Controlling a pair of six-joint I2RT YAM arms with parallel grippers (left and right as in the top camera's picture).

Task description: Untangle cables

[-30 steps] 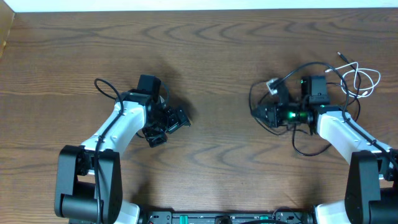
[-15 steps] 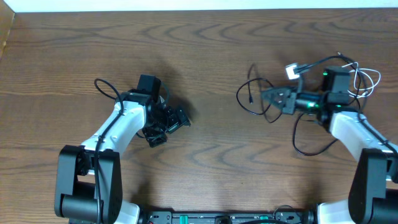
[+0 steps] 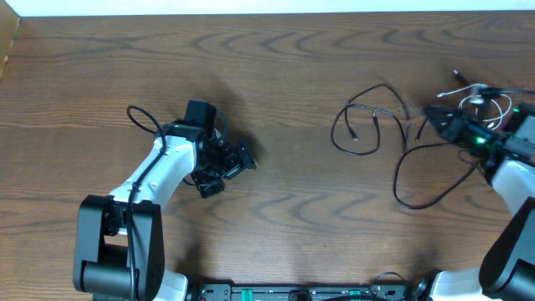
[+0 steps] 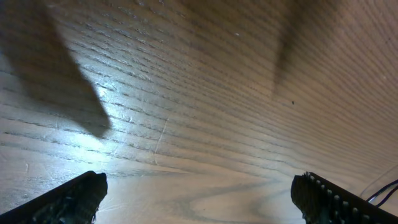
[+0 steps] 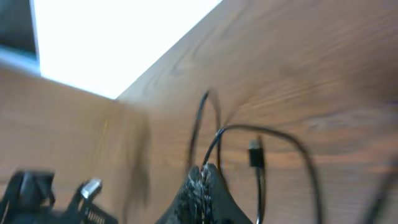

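Far right in the overhead frame, the right claw [image 3: 433, 117] is pinched shut on a black cable [image 3: 335, 134]. The wrist view shows the fingertips pressed together with the cord rising straight out of them [image 5: 202, 175]. From that pinch the cable runs left across the surface [image 3: 292, 67] and ends in loose loops right of centre, so its long axis lies roughly left to right, away from the claw. A second black cable [image 3: 396, 188] sags in a wide loop below the first, and where they meet near the claw I cannot tell whether they cross or only touch. The white cable [image 3: 506, 104] is bunched at the upper right, just beside the right claw. The left claw [image 3: 224, 171] sits well apart at left centre, spread wide over bare wood with nothing between its tips [image 4: 202, 199]. The right arm is much the nearer, so further pulling to the right probably falls to it.
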